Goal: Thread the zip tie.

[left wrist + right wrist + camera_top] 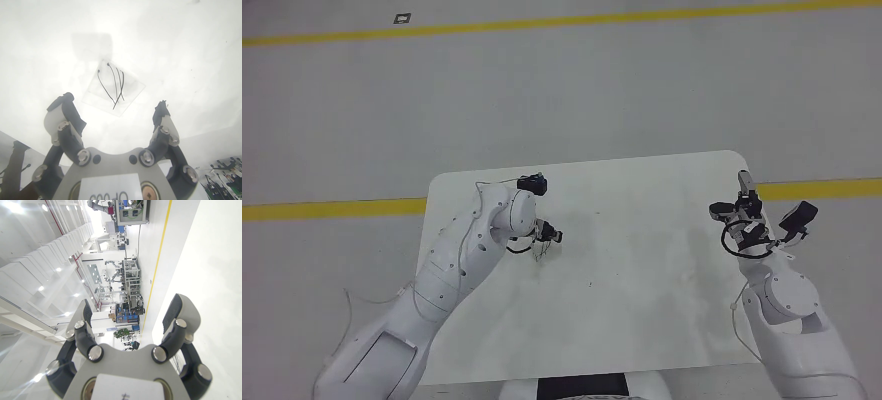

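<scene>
Several thin black zip ties (113, 86) lie bunched on a clear square sheet (132, 89) on the white table (642, 260). My left gripper (115, 102) hangs open just above the sheet's near corner, with nothing between its black-taped fingers (66, 106). From above, that gripper (547, 240) is over the table's left part and the zip ties (540, 254) show as a faint dark tangle under it. My right gripper (130, 308) is open and empty, held up at the table's right edge (754, 212) and facing out into the room.
The white table's middle and front are bare, with faint smudges. Its right edge (170, 285) runs beside the right gripper, with grey floor and a yellow line (542, 22) beyond.
</scene>
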`<state>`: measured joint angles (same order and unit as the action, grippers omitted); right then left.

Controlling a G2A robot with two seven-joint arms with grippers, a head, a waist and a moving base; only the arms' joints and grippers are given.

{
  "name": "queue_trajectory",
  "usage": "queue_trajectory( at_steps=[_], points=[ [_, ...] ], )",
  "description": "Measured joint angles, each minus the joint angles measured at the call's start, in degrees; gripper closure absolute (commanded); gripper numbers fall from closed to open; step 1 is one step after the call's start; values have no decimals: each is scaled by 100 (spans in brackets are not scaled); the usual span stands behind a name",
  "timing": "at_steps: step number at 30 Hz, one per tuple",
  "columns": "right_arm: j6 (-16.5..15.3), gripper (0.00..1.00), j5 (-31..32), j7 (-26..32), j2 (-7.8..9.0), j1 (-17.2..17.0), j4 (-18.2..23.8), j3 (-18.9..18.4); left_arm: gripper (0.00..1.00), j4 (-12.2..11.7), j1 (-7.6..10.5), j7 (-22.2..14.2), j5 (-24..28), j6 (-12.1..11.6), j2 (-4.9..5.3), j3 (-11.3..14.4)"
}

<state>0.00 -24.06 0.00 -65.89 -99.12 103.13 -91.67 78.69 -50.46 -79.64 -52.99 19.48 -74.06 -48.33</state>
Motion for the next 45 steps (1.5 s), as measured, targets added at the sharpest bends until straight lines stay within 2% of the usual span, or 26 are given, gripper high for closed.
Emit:
queue_trajectory(
  at_steps=[8,13,18,21,30,32,42,45],
  points=[
    [0,0,0,0,0,0,0,0,0,94,-43,-1,-97,0,-19,121],
    [0,0,0,0,0,0,0,0,0,-49,-3,-1,-101,0,-68,151],
    [0,0,0,0,0,0,0,0,0,-194,-4,0,73,0,-160,102],
    [0,0,0,0,0,0,0,0,0,-168,-3,0,-71,0,-186,56],
    [0,0,0,0,0,0,0,0,0,-168,-14,16,-62,0,-184,48],
    [0,0,0,0,0,0,0,0,0,-171,-57,110,-36,-6,-174,26],
    [0,0,0,0,0,0,0,0,0,-21,-237,0,-326,0,-136,-39],
    [0,0,0,0,0,0,0,0,24,36,-262,0,-353,0,-131,-31]
  ],
)
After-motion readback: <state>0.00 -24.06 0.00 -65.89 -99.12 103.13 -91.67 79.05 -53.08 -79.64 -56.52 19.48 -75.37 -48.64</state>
